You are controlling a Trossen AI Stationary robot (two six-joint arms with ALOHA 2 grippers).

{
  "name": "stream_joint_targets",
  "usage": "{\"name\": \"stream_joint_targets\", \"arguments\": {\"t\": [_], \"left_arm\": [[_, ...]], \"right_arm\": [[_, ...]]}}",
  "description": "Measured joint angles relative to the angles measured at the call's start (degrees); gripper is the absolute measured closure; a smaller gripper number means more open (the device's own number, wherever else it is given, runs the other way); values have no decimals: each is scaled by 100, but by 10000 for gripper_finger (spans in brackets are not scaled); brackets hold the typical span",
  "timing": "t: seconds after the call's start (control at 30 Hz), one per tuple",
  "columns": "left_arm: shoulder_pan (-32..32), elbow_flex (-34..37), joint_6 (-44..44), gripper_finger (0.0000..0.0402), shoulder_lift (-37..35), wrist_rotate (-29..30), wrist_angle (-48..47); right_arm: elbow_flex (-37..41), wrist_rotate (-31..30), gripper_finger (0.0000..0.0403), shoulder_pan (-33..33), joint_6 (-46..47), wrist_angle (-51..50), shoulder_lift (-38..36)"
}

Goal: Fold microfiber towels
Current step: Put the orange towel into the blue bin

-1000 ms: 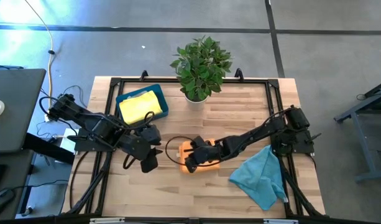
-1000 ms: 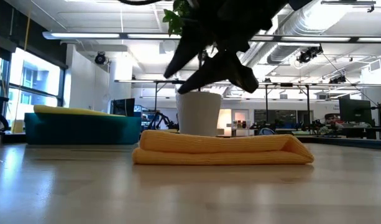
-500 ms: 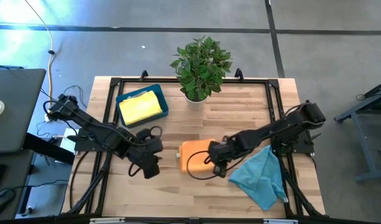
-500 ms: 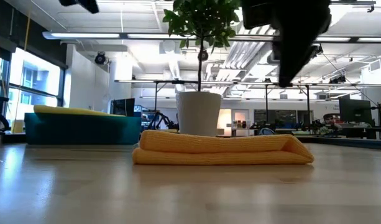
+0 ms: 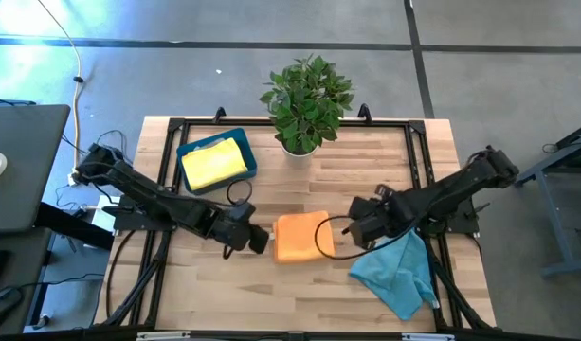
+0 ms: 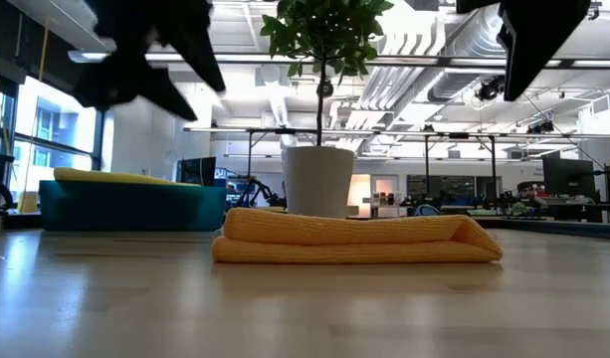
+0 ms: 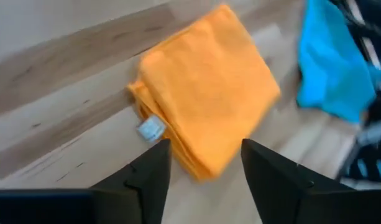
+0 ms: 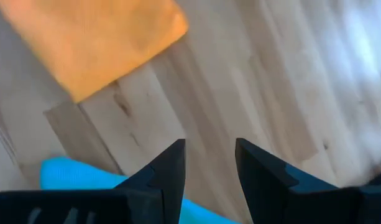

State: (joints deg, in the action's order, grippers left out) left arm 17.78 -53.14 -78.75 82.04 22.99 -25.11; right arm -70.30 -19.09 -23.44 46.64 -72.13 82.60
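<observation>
Here the folded orange towel [image 5: 300, 237] lies free between both open grippers.

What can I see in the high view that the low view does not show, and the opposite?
Only the high view shows the teal towel, crumpled near the right gripper. Only the low view shows the room behind the table. Both show the folded orange towel, the yellow towel inside the blue tray and the potted plant.
</observation>
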Motion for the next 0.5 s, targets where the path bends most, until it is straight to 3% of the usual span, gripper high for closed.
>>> {"name": "stream_joint_targets", "arguments": {"t": [0.2, 0.37, 0.5], "left_arm": [[-58, 131, -569, 184, 815, -53, 847], [-140, 129, -1007, 180, 1589, -2, 1740], [-210, -21, -1255, 182, 2141, -34, 1742]], "right_arm": [[930, -212, 270, 2, 390, 564, -1143], [1886, -191, 270, 2, 867, 1740, -2098], [2460, -124, 270, 2, 886, 2612, -2544]]}}
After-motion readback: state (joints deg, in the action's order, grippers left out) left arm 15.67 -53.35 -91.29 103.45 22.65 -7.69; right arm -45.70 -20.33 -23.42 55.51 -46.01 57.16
